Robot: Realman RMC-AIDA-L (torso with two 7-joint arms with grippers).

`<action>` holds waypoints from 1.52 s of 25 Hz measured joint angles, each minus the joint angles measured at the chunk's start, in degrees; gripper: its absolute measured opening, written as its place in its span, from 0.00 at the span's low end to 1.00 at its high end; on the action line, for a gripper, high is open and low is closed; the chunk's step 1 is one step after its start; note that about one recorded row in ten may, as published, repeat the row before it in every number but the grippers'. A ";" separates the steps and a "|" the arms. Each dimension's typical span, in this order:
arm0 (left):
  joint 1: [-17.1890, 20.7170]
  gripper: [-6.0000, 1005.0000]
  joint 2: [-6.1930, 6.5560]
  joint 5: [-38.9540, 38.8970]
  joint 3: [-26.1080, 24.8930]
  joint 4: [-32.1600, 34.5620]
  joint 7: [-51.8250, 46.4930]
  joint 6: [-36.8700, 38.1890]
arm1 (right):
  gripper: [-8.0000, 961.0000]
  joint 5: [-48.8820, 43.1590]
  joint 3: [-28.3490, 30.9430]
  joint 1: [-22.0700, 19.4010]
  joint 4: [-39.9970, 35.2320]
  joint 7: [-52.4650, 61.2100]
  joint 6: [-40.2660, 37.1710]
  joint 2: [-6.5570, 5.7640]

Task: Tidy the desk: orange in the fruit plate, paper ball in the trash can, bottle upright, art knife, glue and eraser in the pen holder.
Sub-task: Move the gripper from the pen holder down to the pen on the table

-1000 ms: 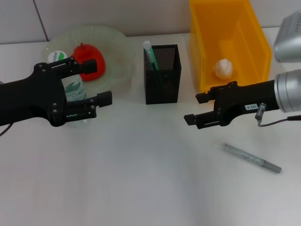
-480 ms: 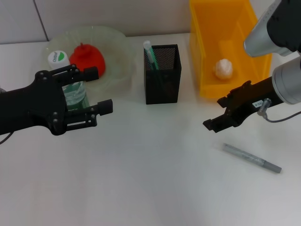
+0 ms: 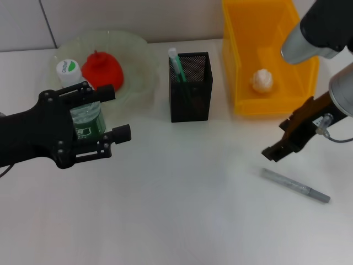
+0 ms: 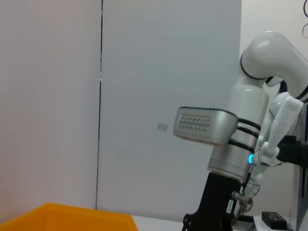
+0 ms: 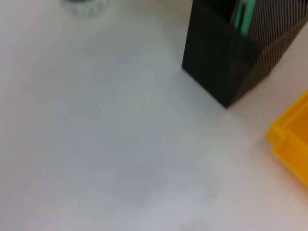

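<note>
Since a second ago the right gripper (image 3: 282, 144) has swung away from the front of the yellow trash can (image 3: 300, 61) toward the desk's right edge and tipped downward, while the left gripper (image 3: 105, 118) has drawn slightly back from the bottle (image 3: 83, 107), which now stands upright and free. Nearest the desk's front edge lies the grey art knife (image 3: 295, 185), flat on the desk, its long axis running slantwise from upper left to lower right. It sits just below and slightly right of the right gripper, so that arm is clearly the nearer one; its fingers are spread. Farther back, the left gripper's fingers stand apart, holding nothing. Beyond them, the black mesh pen holder (image 3: 190, 88) waits mid-desk, well left of the knife.
</note>
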 joint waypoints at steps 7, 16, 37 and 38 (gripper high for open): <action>0.34 0.78 0.05 -1.64 0.41 -0.20 0.71 0.58 | 0.79 -2.81 -0.28 1.24 4.69 0.31 -1.15 -0.07; 0.39 0.78 0.08 -2.59 0.42 -0.84 3.04 1.65 | 0.79 -5.19 0.16 2.81 9.38 -0.05 -0.19 -0.17; 0.35 0.78 0.04 -2.83 0.50 -3.56 5.11 1.66 | 0.78 -8.52 -1.07 10.28 19.92 0.51 0.87 -0.10; 0.35 0.78 0.04 -2.83 0.50 -3.56 5.11 1.66 | 0.78 -8.59 -1.07 10.52 20.42 0.51 0.94 -0.09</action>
